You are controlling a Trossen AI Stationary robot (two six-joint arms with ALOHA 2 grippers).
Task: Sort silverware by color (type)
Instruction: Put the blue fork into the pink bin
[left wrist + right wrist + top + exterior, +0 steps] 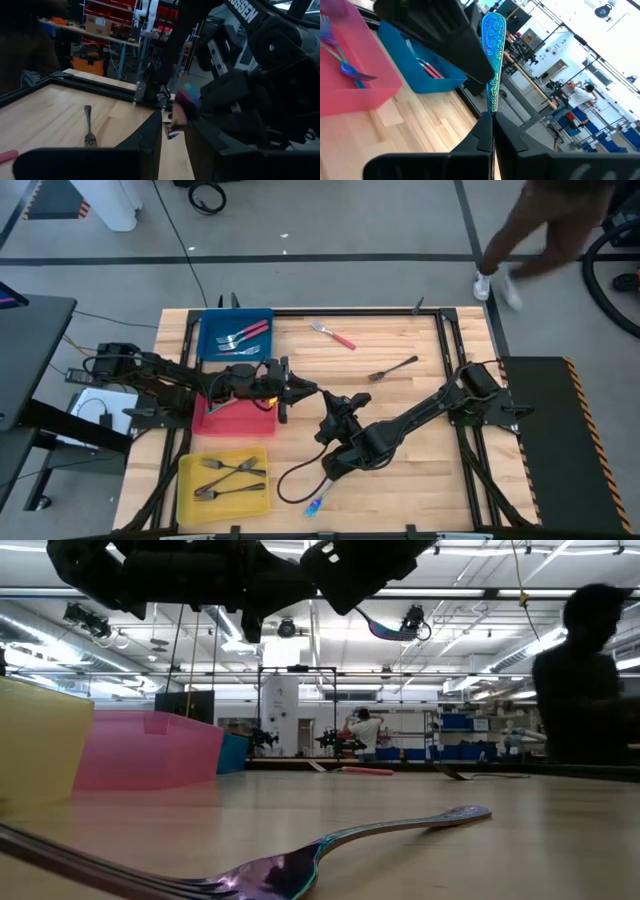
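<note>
My right gripper [326,402] [492,117] is shut on a blue, swirl-patterned utensil [493,50], held above the table's middle beside the red tray [215,421]. My left gripper [299,388] [172,131] faces it from the left with its fingers apart. The utensil's end [173,133] reaches in between those fingers. Blue forks [347,67] lie in the red tray. Red-handled forks [243,335] lie in the blue tray [206,340], and grey forks [228,470] in the yellow tray [186,480]. My right gripper pinches the narrow part of the utensil's handle [491,102] between its two fingers, coming level from the table's right. The handle runs on past the fingertips, broad end [493,25] free, lifted clear of the table. My left gripper: whether it touches the utensil, I cannot tell.
Loose on the wood lie a red-handled fork [334,336], a dark fork [393,368] and a blue iridescent fork [315,505] [300,870] by the near edge. A person [545,235] walks past the far right corner. A black frame [440,330] borders the table.
</note>
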